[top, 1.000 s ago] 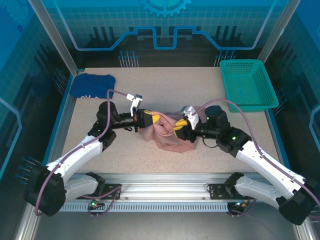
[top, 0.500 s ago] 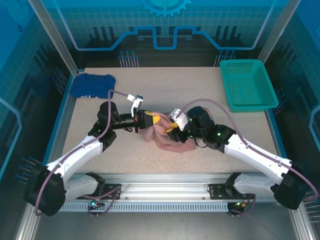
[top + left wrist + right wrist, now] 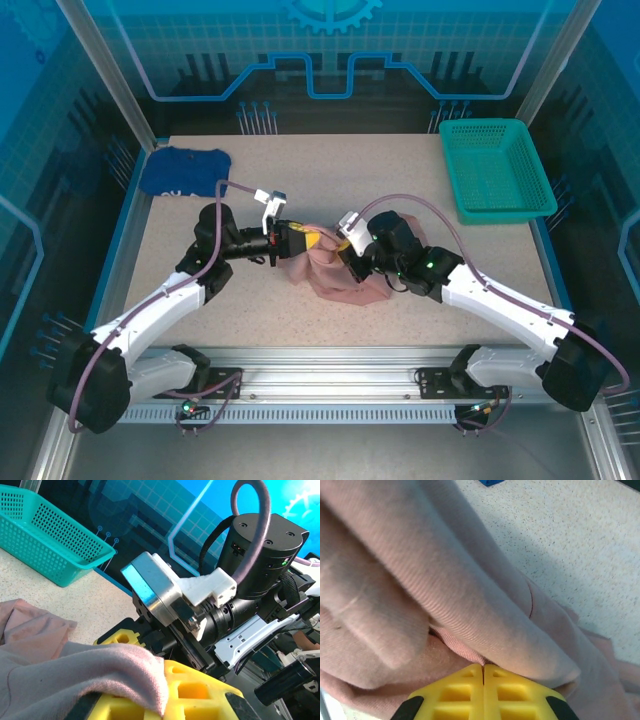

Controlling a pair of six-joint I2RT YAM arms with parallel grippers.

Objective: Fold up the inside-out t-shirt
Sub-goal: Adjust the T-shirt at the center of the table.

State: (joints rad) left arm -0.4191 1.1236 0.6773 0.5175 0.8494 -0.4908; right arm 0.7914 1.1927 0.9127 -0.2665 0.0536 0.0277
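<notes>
Spreading step: left gripper clamps the t-shirt; right gripper closed at a fold, hold unconfirmed. Next, likely: draw edges apart.

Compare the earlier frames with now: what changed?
The right gripper swung left along the crumpled salmon-pink cloth t-shirt toward the left gripper and closed at a fold. The left gripper stayed shut on the shirt; the teal plastic basket and dark blue garment did not move.
</notes>
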